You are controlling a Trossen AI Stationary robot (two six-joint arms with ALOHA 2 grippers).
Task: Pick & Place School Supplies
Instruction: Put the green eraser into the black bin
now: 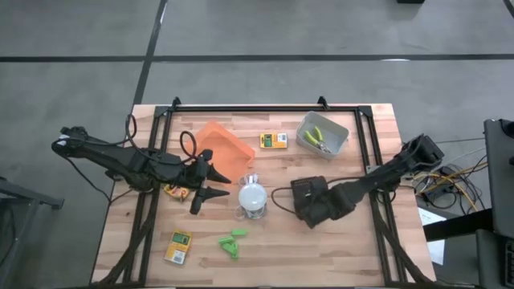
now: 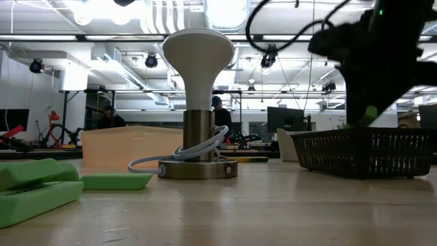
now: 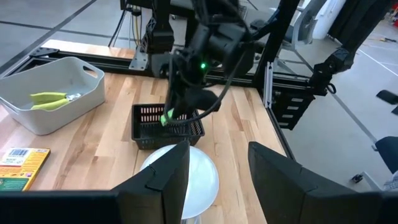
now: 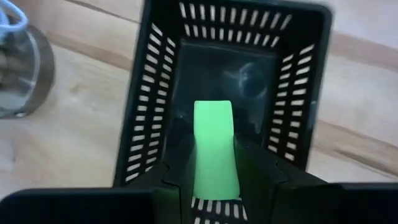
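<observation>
school supplies: a green chunk [image 4: 213, 148] sits clamped between the right gripper's fingers, over the inside of the black slotted basket [image 4: 155, 81]
right gripper [image 4: 214, 180]: clenched on the green chunk, poised above the black basket at the right-centre of the table; in the left wrist view the green piece shows at the basket's rim [image 3: 166, 117]
left gripper [image 3: 216, 168]: released, fingers apart with nothing between them, pointing past the white domed lamp [image 3: 186, 171] toward the basket; in the high view it hangs just left of the lamp [image 1: 254, 196]
lamp: white dome on a metal post and round base, with a pale cable looped round the base [image 2: 194, 147]; stands mid-table between the two grippers
loose green chunks: a few lie on the wood at the front of the table [image 1: 233, 242], near the low camera [image 2: 41, 188]
printed boxes: one yellow-and-green box near the front left corner [image 1: 178, 246], one at the back between the orange tray and grey bin [image 1: 273, 140], a third partly hidden under the left arm [image 1: 174, 191]
grey bin [image 1: 337, 136]: back right, holds a yellow-green handled tool [image 1: 318, 139]
orange tray [image 1: 221, 148]: back left of centre, just beside the left arm
table [image 1: 353, 249]: pale wood planks with a black frame
</observation>
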